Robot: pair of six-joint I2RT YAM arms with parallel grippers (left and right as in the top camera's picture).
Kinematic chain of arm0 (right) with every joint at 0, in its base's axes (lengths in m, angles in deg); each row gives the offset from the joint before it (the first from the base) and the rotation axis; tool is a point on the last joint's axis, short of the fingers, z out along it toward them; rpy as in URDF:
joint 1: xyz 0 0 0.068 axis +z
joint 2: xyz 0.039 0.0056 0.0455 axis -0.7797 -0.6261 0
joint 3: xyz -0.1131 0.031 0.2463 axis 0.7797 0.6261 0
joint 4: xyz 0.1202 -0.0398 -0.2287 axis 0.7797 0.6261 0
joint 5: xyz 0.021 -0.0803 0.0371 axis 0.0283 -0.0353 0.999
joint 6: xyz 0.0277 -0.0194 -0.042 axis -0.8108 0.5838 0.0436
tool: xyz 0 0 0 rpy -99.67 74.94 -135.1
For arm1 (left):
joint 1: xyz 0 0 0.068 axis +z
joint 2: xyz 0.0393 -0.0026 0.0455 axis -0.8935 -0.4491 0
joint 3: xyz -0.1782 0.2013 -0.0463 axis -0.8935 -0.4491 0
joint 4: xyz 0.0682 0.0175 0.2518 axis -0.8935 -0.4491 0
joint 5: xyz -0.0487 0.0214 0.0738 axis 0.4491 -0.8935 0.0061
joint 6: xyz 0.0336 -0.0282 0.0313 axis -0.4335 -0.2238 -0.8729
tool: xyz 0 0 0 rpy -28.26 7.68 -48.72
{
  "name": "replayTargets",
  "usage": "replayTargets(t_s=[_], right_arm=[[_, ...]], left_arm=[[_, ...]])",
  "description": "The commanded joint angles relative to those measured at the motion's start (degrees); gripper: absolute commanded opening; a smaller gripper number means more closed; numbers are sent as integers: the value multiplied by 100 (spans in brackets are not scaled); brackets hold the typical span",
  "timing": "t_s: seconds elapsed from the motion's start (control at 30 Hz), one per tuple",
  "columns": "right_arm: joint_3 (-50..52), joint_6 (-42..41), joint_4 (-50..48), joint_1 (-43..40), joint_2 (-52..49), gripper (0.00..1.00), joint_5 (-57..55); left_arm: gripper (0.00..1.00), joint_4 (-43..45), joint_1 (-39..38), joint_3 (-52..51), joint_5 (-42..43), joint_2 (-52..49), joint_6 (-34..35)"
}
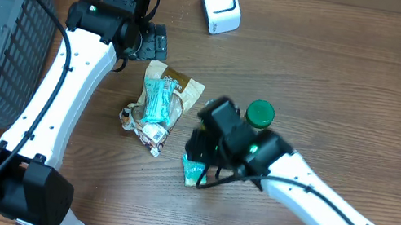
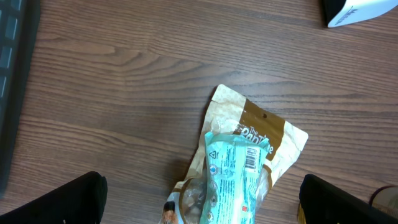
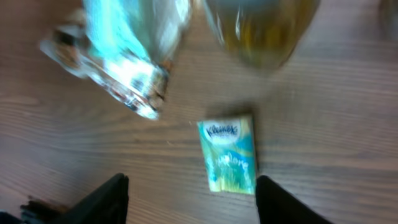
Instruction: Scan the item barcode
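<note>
Right gripper (image 3: 193, 182): we see its two fingers standing apart with only bare wood between them. It holds nothing and hangs low over the tissue pack.
Tissue pack (image 3: 229, 155): a small teal-and-green Kleenex pack, which we take for the item to scan. It lies flat on the wooden table (image 1: 337, 87), just ahead of the right fingers and touching neither. No barcode shows on its upper face.
Left gripper (image 2: 200, 180): spread to its widest and empty, hovering over the snack pile.
Snack pile: a teal packet (image 2: 235, 174) with a printed barcode facing up lies across a brown pouch (image 2: 273, 127), near the tissue pack.
White scanner (image 1: 220, 4): we take this for the reader. It sits at the far side of the table, well apart from the tissue pack.
Green-capped bottle (image 1: 260, 113): upright, just beside the right wrist.
Step in hand: we judge that the tissue pack is at the grasp-or-release stage, with the jaws parted and the pack loose on the wood.
Next move: if the scan is not yet done, the fingers must straddle the pack's narrow sides and close. They must then carry it to the white scanner with the hidden face, likely the barcode side, turned toward the window.
</note>
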Motion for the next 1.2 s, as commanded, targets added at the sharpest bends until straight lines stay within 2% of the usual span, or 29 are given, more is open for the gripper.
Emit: replayTargets(t_s=[0.0, 0.23, 0.47, 0.83, 1.17], right_arm=[[-887, 791, 190, -175, 50, 66, -286], [-1023, 1049, 144, -184, -74, 75, -931], [-1005, 1049, -133, -184, -671, 79, -1290], [-1005, 1045, -286, -186, -1617, 79, -1661], [-1110, 1049, -428, -221, -1611, 75, -2061]], left_arm=[[100, 4, -35, 96, -59, 68, -87], [100, 4, -35, 96, -57, 68, -87], [100, 4, -35, 96, -57, 68, -87], [100, 4, -35, 96, -57, 68, -87], [100, 4, -35, 96, -57, 68, -87]])
